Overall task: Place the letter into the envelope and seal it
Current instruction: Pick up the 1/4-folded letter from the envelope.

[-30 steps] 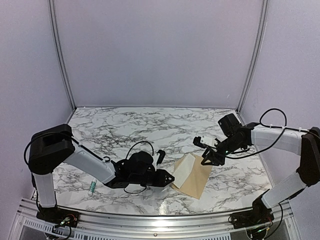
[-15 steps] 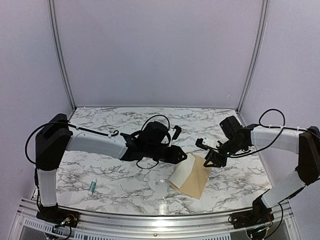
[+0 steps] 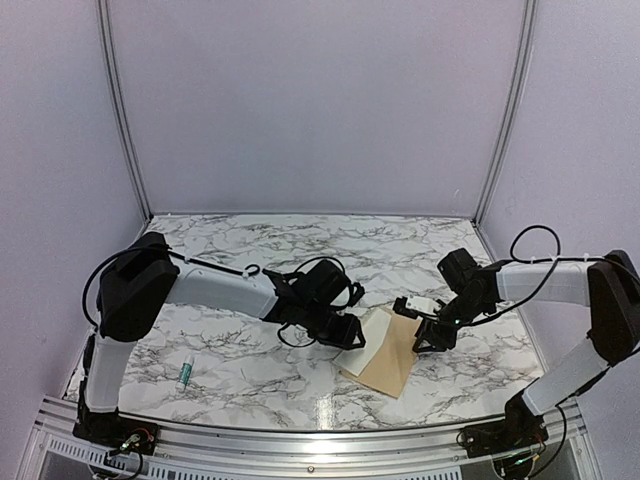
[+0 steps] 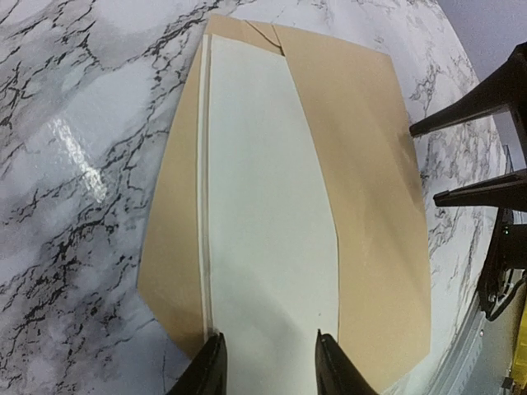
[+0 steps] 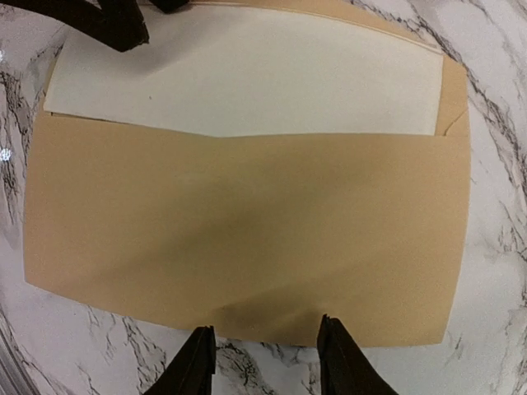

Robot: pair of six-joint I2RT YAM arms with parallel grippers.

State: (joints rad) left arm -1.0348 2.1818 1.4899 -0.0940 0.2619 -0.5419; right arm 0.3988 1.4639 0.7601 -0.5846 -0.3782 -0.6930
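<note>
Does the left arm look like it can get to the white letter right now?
Probably yes. The left gripper, jaws apart, sits right at the letter's near edge, and nothing lies over that bare part. The rest seems tucked inside the envelope.

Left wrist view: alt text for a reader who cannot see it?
A cream letter lies partly tucked in a tan envelope on a marble table. The left gripper, open, frames the letter's near end; the right gripper points in from the right.
</note>
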